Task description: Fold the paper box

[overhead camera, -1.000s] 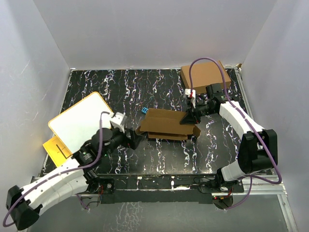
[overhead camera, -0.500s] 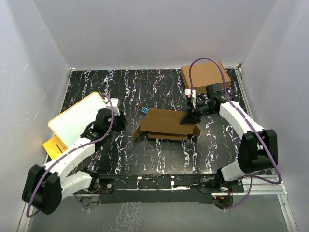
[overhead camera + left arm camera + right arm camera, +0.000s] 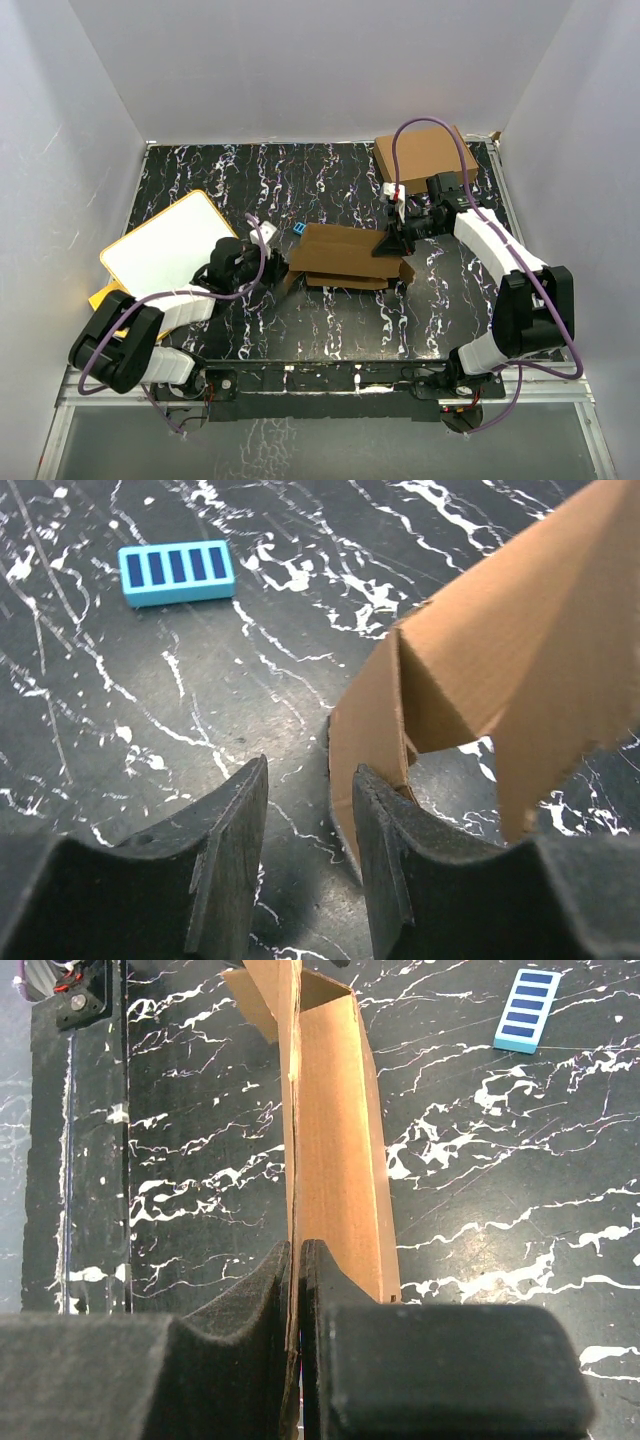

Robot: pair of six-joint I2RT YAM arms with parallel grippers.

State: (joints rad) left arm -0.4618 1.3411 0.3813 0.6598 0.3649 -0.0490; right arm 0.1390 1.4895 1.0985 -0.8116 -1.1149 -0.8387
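Left arm lowered and swung right since half second ago. Left fingers (image 3: 230,840) now held low at left end of paper box (image 3: 345,255), slightly spread, nothing between, raised end flap just ahead. Right fingers (image 3: 250,1300) pinched on box's thin upright wall at right end. Box laid mid tabletop (image 3: 330,320): plain brown cardboard, partly folded, oblong. Tabletop black, white-veined; blue striped block (image 3: 176,572) seen near box.

Left claw (image 3: 310,780) has swung back beside the paper box (image 3: 500,650)
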